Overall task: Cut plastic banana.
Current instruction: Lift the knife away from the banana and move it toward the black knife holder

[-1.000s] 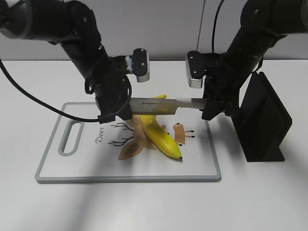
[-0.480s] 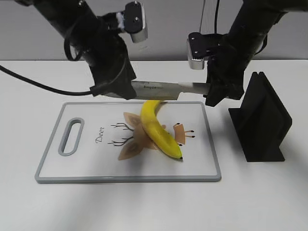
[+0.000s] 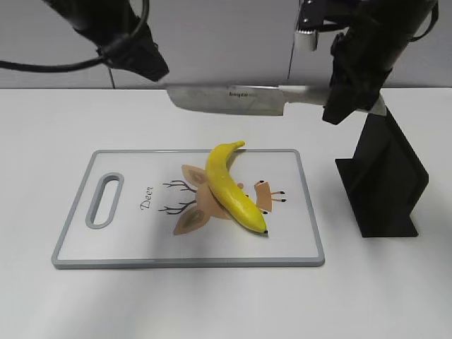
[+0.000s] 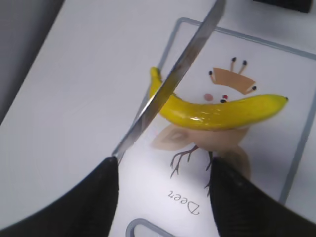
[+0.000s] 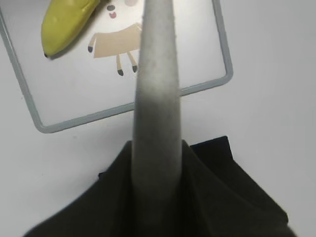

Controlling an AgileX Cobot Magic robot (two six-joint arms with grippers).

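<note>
The plastic banana (image 3: 229, 187) lies in one piece on the white cutting board (image 3: 70, 236), across its deer print. It also shows in the left wrist view (image 4: 217, 112) and the right wrist view (image 5: 64, 24). My right gripper (image 3: 346, 99) is shut on the grey handle (image 5: 155, 98) of a knife and holds it level, well above the board's far edge. The blade (image 3: 226, 99) points left. My left gripper (image 3: 145, 63) is open and empty, up and to the left of the blade's tip. In the left wrist view its jaws (image 4: 163, 173) are wide apart, and the blade (image 4: 168, 94) ends beside the left finger.
A black knife block (image 3: 385, 176) stands on the table right of the board, below my right gripper. The board has a grey rim and a handle slot (image 3: 104, 201) at its left end. White table lies all round.
Both arms have risen and lifted the knife off the banana, well above the board. My left gripper has come off the blade's end and moved up and left.
</note>
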